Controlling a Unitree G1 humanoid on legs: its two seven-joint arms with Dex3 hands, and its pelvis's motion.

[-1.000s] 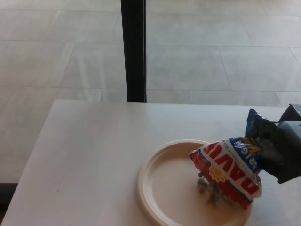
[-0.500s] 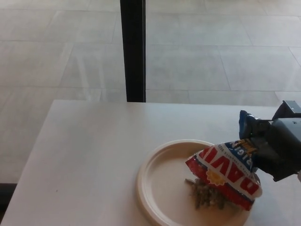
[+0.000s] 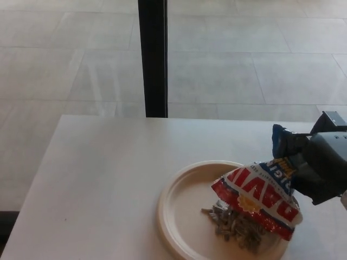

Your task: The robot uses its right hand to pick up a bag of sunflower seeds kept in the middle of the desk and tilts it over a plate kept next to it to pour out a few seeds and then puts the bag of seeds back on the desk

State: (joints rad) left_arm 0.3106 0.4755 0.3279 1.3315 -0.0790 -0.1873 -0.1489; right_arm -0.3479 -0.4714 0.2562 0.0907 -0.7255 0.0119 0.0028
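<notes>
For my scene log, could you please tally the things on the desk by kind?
Plate: 1
Bag: 1, held tilted over the plate by the right hand
Pile of seeds: 1, on the plate
Total: 3

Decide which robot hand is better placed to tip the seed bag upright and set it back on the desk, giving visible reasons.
The right robot hand. It already grips the sunflower seed bag, tilted over the plate with seeds poured out. No left robot hand shows in the head view.
</notes>
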